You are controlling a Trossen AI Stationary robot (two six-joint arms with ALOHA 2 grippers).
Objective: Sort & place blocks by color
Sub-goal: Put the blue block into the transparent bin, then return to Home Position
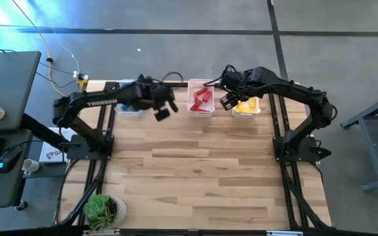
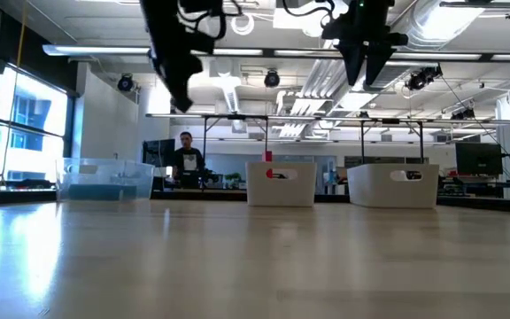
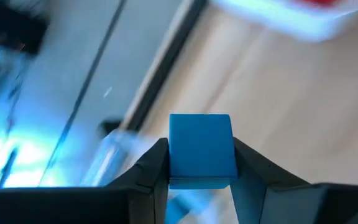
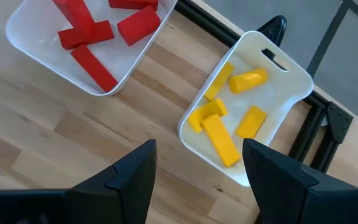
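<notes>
Along the far edge of the counter [image 1: 202, 164] stand 3 bins, and the sorting looks almost finished. No loose block shows anywhere on the bare wood in the high view. The middle bin [image 1: 199, 97] holds red blocks [image 4: 79, 31], short bars lying across one another. The right bin [image 4: 291, 68] holds yellow blocks [image 4: 219, 140], about 5 bars and stubs scattered flat on its floor. The left bin [image 1: 128, 105] shows blue inside, though the left arm covers most of it.

What seems left is 1 piece: a blue cube [image 3: 201, 149], solid, matte and square-edged, clamped between the fingers of the left gripper [image 3: 201, 165]. The fingers press its 2 opposite side faces and the cube sits straight between them, its upper face clear above the tips. That gripper hangs in the air between the left and middle bins, above the counter and not yet over the blue pile. My judgement is that dropping this cube into the left bin would complete the job.

The right gripper [image 4: 197, 171] hovers over the near rim of the yellow bin with its fingers partly open and nothing between them.
</notes>
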